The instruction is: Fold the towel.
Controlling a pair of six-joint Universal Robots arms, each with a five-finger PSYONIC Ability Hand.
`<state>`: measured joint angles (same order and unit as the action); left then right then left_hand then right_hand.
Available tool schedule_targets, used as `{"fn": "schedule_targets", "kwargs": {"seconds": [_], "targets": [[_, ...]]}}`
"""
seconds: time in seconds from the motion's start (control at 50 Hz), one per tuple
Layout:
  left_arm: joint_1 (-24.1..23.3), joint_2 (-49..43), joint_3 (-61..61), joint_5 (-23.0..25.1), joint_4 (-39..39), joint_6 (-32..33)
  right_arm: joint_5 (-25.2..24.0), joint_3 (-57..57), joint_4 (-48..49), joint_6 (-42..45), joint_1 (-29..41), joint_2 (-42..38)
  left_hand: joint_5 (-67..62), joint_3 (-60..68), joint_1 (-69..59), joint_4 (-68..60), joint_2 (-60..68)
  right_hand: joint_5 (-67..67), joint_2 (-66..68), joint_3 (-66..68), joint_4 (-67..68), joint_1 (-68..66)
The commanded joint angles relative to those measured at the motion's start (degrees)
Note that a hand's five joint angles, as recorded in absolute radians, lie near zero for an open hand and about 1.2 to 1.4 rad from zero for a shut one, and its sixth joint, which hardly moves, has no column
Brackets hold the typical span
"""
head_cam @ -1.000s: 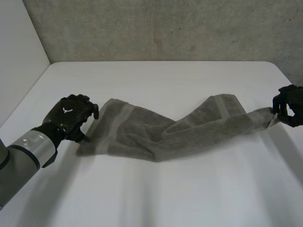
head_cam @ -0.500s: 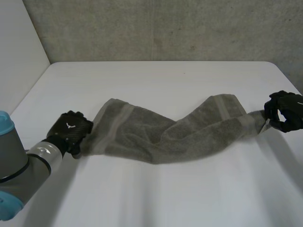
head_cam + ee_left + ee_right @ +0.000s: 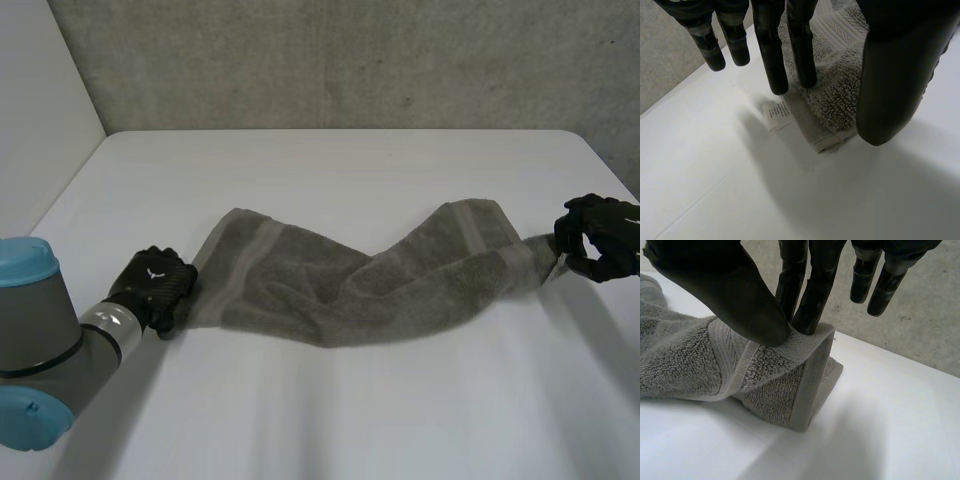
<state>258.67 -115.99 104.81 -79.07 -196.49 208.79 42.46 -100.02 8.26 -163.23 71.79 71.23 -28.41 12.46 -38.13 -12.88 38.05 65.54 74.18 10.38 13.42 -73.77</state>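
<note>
Now your left hand (image 3: 155,287) has dropped in the last second onto the near corner of the towel (image 3: 340,280), and its arm has swung low behind it. Its fingers (image 3: 776,70) are straight, with two tips pressing the cloth just beside a white label (image 3: 776,114). The thumb (image 3: 890,85) hangs over the corner's other side without closing, so nothing is gripped there yet. Your right hand (image 3: 600,238) has drifted a little inward, toward the left one. It keeps the far end pinched between thumb and fingers, with the held edge lifted slightly off the counter (image 3: 350,420). Between the two hands the towel lies stretched but rumpled, with a sagging twist in its middle. I judge that one end is secured and the other is about to be, so the fold itself has not begun. Count: one towel, one label, one counter, two hands.
</note>
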Motion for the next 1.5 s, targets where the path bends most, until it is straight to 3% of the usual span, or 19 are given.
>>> {"fn": "schedule_targets", "kwargs": {"seconds": [0.02,0.44,0.48,0.5,0.52,0.54,0.78,0.96,0.98,1.02,1.06,1.5], "targets": [[-0.27,-0.64,-0.74,0.14,-0.03,-0.14,-0.62,0.00,0.00,0.01,-0.07,-0.04,-8.94,-2.46,-9.23,2.88,9.30,4.46,5.82,-0.38,-3.42,-6.23],[-0.53,-2.31,-1.80,0.32,-0.47,-0.14,-0.53,0.00,0.00,0.01,-0.07,-0.31,-11.84,-2.46,-12.12,2.88,12.20,4.46,5.82,-0.38,-3.42,-6.23],[-0.53,-2.83,-1.98,0.58,-0.38,-0.23,-0.53,0.00,0.00,0.01,-0.07,-0.22,-25.03,-2.46,-25.31,2.88,25.39,4.46,5.82,-0.38,-3.42,-6.23],[-0.53,-2.84,-1.98,0.58,-0.38,-0.23,-0.53,0.00,0.00,0.01,-0.07,-0.22,-25.13,-2.46,-25.41,2.88,25.49,4.46,5.82,-0.38,-3.42,-6.23],[-0.53,-2.92,-2.06,1.19,-0.21,-0.23,-0.53,0.00,0.00,-0.07,-0.07,-0.30,-38.62,-2.46,-38.90,2.88,38.98,4.46,5.82,-0.38,-3.42,-6.23],[-0.53,-2.93,-2.15,2.06,0.06,-0.23,-0.53,0.00,-0.09,-0.07,-0.07,-0.22,-41.56,-2.46,-41.84,2.88,41.92,4.46,5.82,-0.38,-3.42,-6.23],[0.43,1.12,-2.59,3.74,1.38,-1.81,-0.36,0.09,-1.05,-0.34,-0.77,0.66,-41.59,-2.46,-41.87,2.88,41.95,4.46,5.82,-0.38,-3.42,-6.23],[1.84,5.42,-1.10,5.33,1.99,-4.09,-4.14,0.70,-5.89,0.19,-2.09,2.07,-41.59,-2.46,-41.87,2.88,41.95,4.46,5.82,-0.38,-3.42,-6.23],[1.67,5.16,-0.84,5.59,2.08,-4.09,-4.66,0.62,-5.98,0.19,-2.09,2.07,-35.95,-2.46,-36.23,2.88,36.31,4.46,5.82,-0.38,-3.42,-6.23],[1.66,4.72,-0.05,5.68,2.08,-4.09,-4.84,0.27,-5.98,0.19,-1.83,1.98,-5.29,-2.46,-5.57,2.88,5.65,4.46,5.82,-0.38,-3.42,-6.23],[1.66,4.11,0.04,5.76,2.08,-4.01,-4.84,0.18,-5.98,0.19,-1.83,1.98,-1.11,-2.46,-1.40,2.88,1.47,4.46,5.82,-0.38,-3.42,-6.23],[1.75,-1.78,-1.97,5.68,0.85,-3.74,-4.40,-0.35,-6.15,3.97,-1.39,1.72,-3.92,-2.46,-4.20,2.88,4.28,4.46,5.82,-0.38,-3.42,-6.23]]}}
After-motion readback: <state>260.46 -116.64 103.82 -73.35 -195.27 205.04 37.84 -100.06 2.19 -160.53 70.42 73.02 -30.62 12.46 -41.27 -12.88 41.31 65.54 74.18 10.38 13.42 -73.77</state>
